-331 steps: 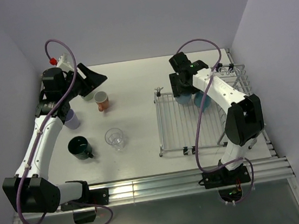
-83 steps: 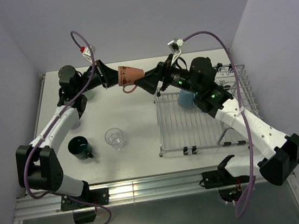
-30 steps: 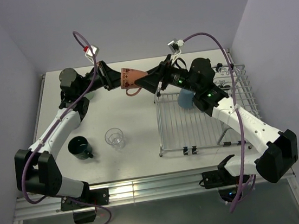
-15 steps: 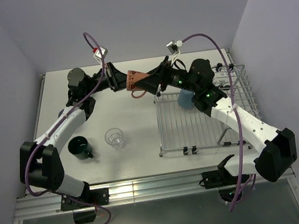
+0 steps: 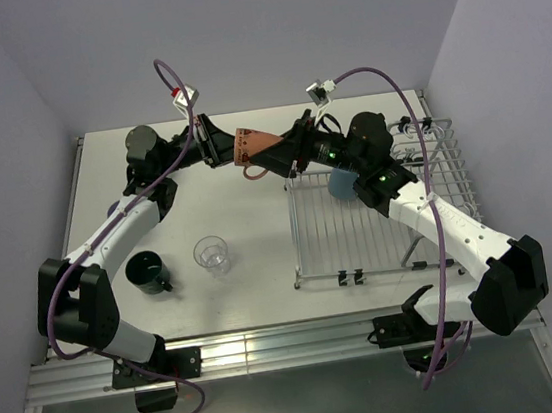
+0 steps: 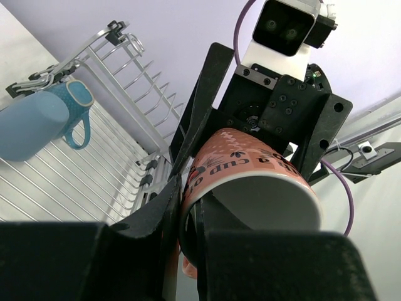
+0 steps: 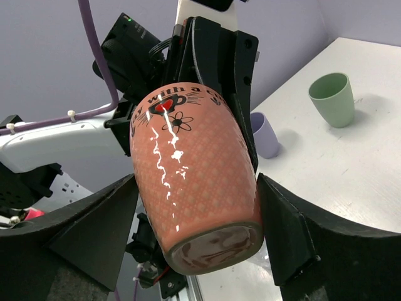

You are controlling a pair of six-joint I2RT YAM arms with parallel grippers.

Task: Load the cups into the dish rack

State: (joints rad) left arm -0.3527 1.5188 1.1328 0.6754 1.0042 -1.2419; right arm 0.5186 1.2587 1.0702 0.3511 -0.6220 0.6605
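An orange mug (image 5: 249, 147) hangs in the air above the back of the table, between both arms. My left gripper (image 5: 216, 143) is shut on its rim, one finger inside and one outside (image 6: 188, 200). My right gripper (image 5: 274, 151) is open, and its fingers flank the orange mug's (image 7: 194, 182) base, close to both sides. The dish rack (image 5: 360, 236) lies on the right and holds a light blue mug (image 5: 340, 184). A dark green mug (image 5: 147, 272) and a clear glass tumbler (image 5: 212, 256) stand on the table at the left.
A lavender cup (image 7: 263, 133) and a pale green cup (image 7: 332, 99) stand at the back left of the table, under the left arm. The rack's raised wire side (image 5: 442, 161) runs along its right edge. Walls enclose the table on three sides.
My left arm has carried the orange mug right, into the right gripper's jaws. The right fingers have opened wider around its base.
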